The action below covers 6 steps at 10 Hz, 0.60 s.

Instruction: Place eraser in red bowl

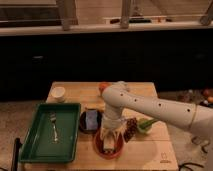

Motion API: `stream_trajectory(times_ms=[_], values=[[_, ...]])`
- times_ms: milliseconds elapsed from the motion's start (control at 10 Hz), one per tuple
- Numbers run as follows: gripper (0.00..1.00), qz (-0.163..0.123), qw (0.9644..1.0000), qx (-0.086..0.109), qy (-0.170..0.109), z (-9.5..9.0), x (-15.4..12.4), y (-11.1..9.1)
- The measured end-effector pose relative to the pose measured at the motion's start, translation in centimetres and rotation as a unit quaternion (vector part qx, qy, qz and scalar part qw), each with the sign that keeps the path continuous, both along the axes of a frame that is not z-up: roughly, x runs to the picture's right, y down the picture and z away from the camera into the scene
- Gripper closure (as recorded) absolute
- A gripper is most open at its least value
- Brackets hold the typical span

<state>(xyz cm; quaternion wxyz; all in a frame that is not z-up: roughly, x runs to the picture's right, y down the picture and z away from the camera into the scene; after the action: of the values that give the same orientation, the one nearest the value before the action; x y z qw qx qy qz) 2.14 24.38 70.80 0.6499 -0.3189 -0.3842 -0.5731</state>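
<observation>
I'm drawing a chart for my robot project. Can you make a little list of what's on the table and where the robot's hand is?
gripper: low over the red bowl, near the front edge of the table
red bowl: front middle of the table, under the gripper
eraser: pale block at the gripper's tip, above the bowl's inside; touching the bowl or not, cannot tell
dark bowl: just behind-left of the red bowl, holding a blue-white object
green tray: left side, with a fork inside
white cup: far left corner
</observation>
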Motion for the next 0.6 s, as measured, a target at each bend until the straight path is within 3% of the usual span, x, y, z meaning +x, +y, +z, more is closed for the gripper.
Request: stream_trajectory(times_ms=[600], values=[[0.2, 0.002, 1.0, 0.0, 0.001, 0.05, 0.07, 0.09]])
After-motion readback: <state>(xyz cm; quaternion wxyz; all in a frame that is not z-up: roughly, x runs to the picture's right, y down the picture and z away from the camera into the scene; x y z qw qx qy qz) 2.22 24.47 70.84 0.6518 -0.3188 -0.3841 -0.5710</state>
